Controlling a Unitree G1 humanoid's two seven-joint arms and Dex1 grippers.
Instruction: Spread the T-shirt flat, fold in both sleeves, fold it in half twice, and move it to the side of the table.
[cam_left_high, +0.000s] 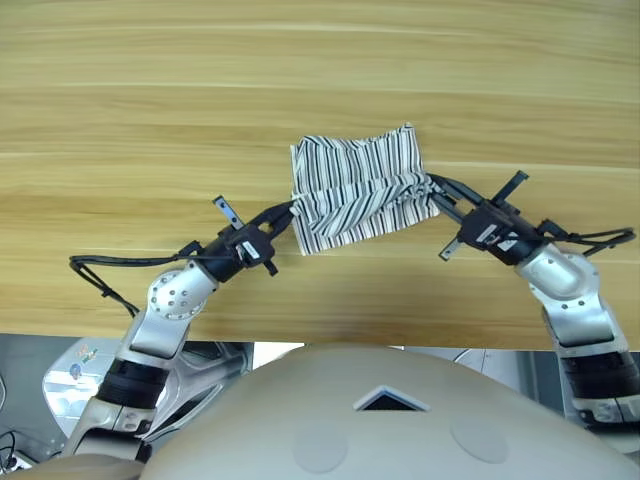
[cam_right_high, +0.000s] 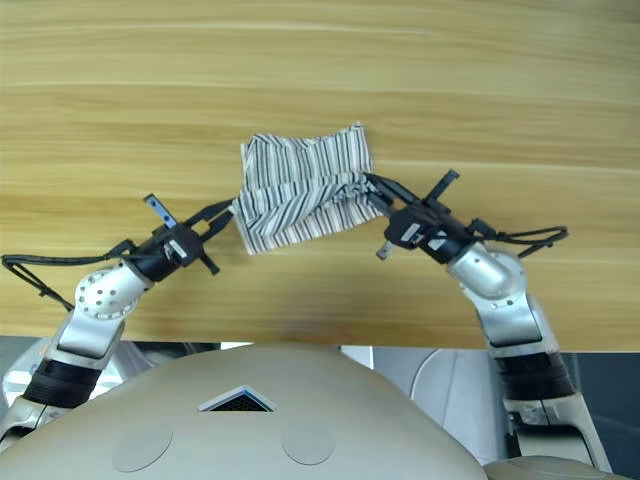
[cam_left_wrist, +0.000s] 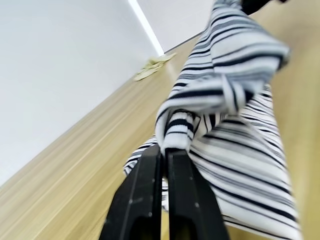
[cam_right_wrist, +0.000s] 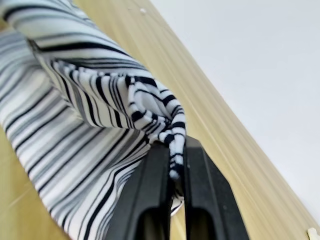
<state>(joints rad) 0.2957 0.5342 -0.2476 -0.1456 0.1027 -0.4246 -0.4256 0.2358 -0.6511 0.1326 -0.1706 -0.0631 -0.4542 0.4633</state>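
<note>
A black-and-white striped T-shirt (cam_left_high: 360, 187) lies folded into a small bundle on the wooden table (cam_left_high: 150, 120), near its front middle. My left gripper (cam_left_high: 291, 209) is shut on the bundle's left edge, with cloth pinched between its black fingers (cam_left_wrist: 150, 180). At the bundle's right edge, my right gripper (cam_left_high: 433, 187) is shut on a bunched fold, seen close up between its fingers (cam_right_wrist: 200, 175). Both pinched edges are raised off the wood, and the T-shirt (cam_right_high: 305, 190) sags between them.
The table's front edge (cam_left_high: 330, 343) runs under both arms. Bare wood stretches far to the left, right and back of the T-shirt. A small pale scrap (cam_left_wrist: 152, 67) lies on the table farther off in the left wrist view.
</note>
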